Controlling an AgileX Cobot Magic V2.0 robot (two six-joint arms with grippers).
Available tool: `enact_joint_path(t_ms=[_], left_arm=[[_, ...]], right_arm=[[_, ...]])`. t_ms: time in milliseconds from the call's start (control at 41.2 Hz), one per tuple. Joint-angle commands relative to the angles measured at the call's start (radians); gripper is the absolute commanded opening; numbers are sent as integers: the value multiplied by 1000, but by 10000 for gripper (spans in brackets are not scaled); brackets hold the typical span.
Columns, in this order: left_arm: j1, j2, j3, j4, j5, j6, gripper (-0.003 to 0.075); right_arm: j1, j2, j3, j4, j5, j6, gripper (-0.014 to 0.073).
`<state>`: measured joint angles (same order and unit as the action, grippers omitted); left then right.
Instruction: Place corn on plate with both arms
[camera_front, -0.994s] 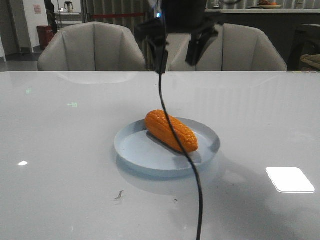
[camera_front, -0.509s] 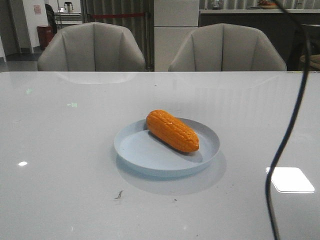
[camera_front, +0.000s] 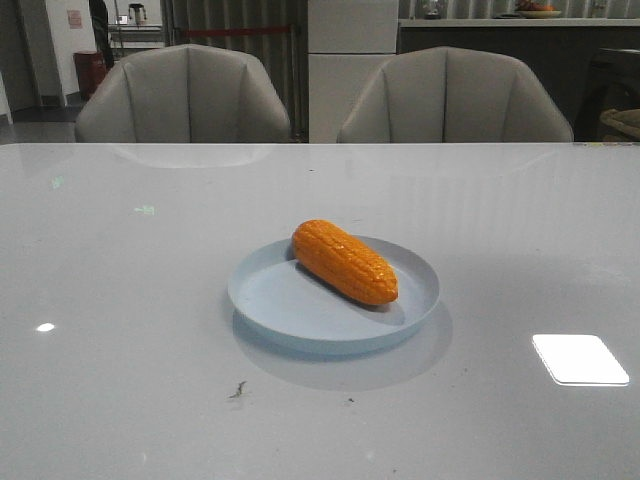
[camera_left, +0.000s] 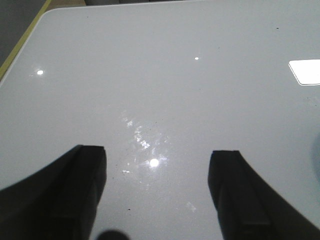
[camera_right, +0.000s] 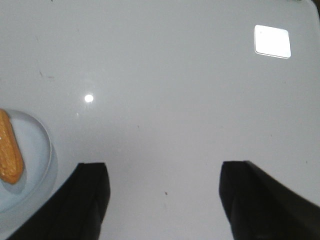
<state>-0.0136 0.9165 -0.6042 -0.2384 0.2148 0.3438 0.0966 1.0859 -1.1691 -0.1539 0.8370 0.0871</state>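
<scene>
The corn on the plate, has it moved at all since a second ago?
Barely, if at all: the corn lies at about the same spot on the plate, on the far-right part, tapered end toward the near right rim.

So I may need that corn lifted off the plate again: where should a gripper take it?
Probably from above, across the corn's thick middle, fingers straddling its long axis. It lies flat and diagonal on the plate, and the tapered end would likely slip.

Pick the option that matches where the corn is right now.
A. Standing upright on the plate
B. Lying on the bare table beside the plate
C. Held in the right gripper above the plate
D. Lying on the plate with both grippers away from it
D: the corn lies flat on the plate, and the left gripper and right gripper are open over bare table.
</scene>
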Motion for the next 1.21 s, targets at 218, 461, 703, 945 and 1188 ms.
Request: enact_joint_path(t_ms=[218,461,703,945,1188], left_arm=[[-4,-4,-28,-7,-73,-1,494],[-4,-2,-28,-9,-73,-1,416],[-4,-2,-28,-9,-73,-1,171],[-4,-2,-28,-35,-73,-1,94],[-4,-2,-28,-77,-74,-1,94]], right_arm=[[-58,-314,340,-12,-156,52,571],[-58,-388,384,-12,-180,52,571],[-58,-388,384,-8,-165,52,571],[-58,-388,384,-8,-165,52,571],[-58,-388,384,-8,-165,52,571]])
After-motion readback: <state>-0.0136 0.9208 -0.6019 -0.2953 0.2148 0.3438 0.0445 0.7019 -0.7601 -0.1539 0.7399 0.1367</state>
